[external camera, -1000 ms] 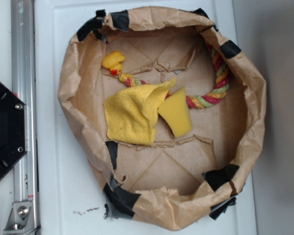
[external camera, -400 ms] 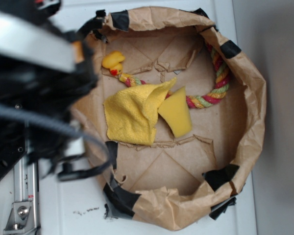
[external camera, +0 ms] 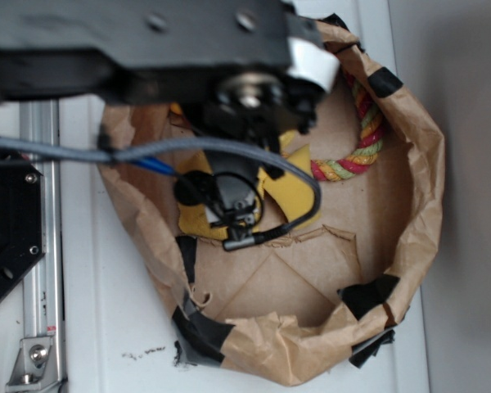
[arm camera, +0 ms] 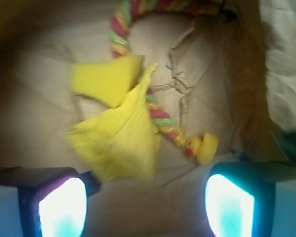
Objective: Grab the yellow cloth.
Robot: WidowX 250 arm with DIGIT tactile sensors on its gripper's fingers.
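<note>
The yellow cloth (arm camera: 121, 140) lies crumpled on the brown paper floor, just ahead of my gripper (arm camera: 145, 207) in the wrist view. Both fingers stand wide apart and lit, with only bare paper between them, so the gripper is open. From the exterior view my arm (external camera: 147, 41) covers most of the cloth (external camera: 195, 221), leaving only its lower left edge showing. The gripper's fingertips are hidden under the arm there.
A yellow wedge sponge (arm camera: 106, 79) (external camera: 299, 196) touches the cloth's far side. A red, green and yellow rope (arm camera: 160, 116) (external camera: 364, 139) runs past it to a small yellow duck (arm camera: 204, 147). All lie inside a taped brown paper bowl (external camera: 417, 164) with raised walls.
My arm has swept in from the left and now hangs over the bowl, hiding the duck and most of the cloth from the exterior view. The objects have not moved.
</note>
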